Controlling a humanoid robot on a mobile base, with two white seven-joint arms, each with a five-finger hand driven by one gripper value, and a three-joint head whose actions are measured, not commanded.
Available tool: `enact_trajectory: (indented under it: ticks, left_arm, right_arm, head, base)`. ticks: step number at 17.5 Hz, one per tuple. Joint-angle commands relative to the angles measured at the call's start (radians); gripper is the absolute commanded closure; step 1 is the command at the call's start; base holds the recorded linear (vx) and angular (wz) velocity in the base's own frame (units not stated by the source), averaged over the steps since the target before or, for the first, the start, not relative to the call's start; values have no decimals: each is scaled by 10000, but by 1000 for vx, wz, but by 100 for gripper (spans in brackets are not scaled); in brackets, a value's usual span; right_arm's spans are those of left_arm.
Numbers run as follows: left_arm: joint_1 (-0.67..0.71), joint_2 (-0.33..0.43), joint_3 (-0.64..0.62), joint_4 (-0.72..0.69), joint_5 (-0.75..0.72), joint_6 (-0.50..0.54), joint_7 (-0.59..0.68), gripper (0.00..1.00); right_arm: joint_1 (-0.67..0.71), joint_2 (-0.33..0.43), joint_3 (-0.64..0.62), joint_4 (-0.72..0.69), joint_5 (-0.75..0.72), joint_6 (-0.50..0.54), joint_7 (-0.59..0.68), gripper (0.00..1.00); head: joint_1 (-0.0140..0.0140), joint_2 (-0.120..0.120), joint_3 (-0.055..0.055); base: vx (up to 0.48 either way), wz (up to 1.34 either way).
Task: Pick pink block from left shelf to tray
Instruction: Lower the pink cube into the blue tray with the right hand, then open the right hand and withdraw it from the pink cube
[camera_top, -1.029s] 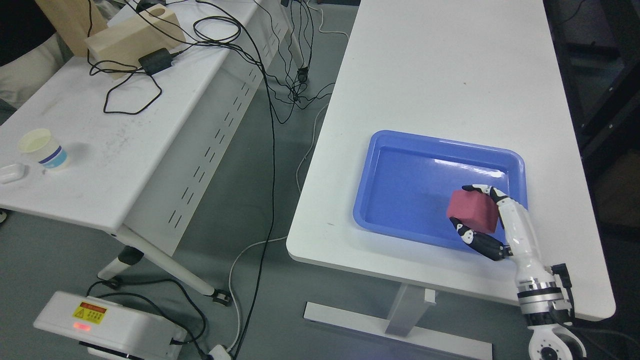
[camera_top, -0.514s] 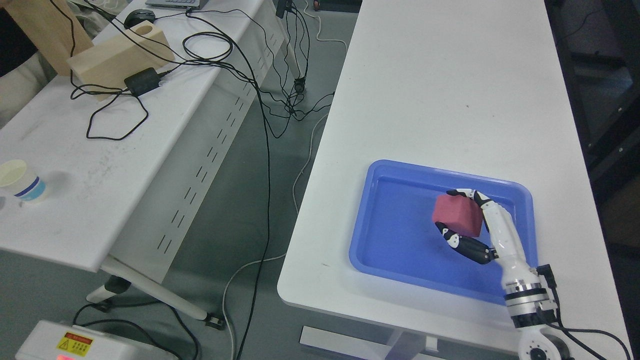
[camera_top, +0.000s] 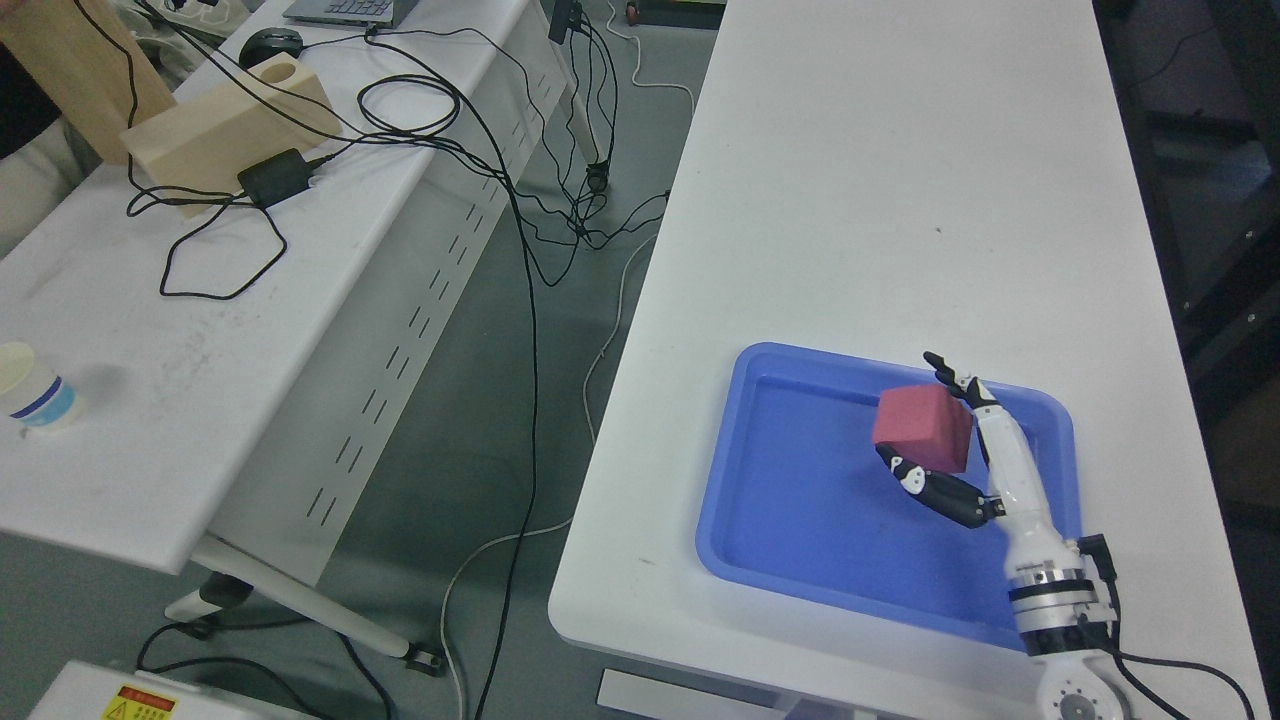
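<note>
Head view: right hand (camera_top: 935, 440) comes in from lower right, over the blue tray (camera_top: 760, 560). Upper fingers (camera_top: 950, 375) look lifted off the top of the pink block (camera_top: 923, 428), thumb (camera_top: 925, 485) curls under its lower edge, so hand reads as opening, block barely cradled; can't tell if any real grip remains. Block sits inside the tray's far-right part, tilted, whether it touches the tray floor is unclear. Judgement: block looks light and foam-like, matte faces, probably a bit squashy, not fragile, not slippery; best held on two opposite flat faces, thumb against fingers, not by a corner. Tray rests on the white tabletop (camera_top: 880, 180) near its front edge. Left arm not visible. Second tabletop (camera_top: 200, 330) at left carries cables (camera_top: 400, 110), a wooden block (camera_top: 225, 125), a paper cup (camera_top: 28, 385).
</note>
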Motion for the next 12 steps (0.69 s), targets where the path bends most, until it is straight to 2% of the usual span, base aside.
enact_trajectory:
  ticks: [1, 5, 7, 10, 12]
  left_arm:
    - [92, 174, 0, 0, -15, -8, 6, 0]
    - [92, 174, 0, 0, -15, -8, 6, 0]
    - [92, 174, 0, 0, -15, -8, 6, 0]
    - [92, 174, 0, 0, -15, -8, 6, 0]
    - [92, 174, 0, 0, -15, -8, 6, 0]
  right_arm:
    - [12, -137, -301, -34, -668, 35, 157, 16]
    - [42, -146, -577, -34, -2399, 50, 326, 5]
    - [27, -193, -593, -34, -2557, 50, 327, 2]
    - [27, -162, -669, -34, -2801, 19, 296, 1]
    - [27, -147, -868, -34, -3884, 4, 296, 1]
  head:
    - [0, 0, 0]
    - [0, 0, 0]
    - [0, 0, 0]
    - [0, 0, 0]
    - [0, 0, 0]
  base:
    - [0, 0]
    - [0, 0]
    - [0, 0]
    - [0, 0]
    - [0, 0]
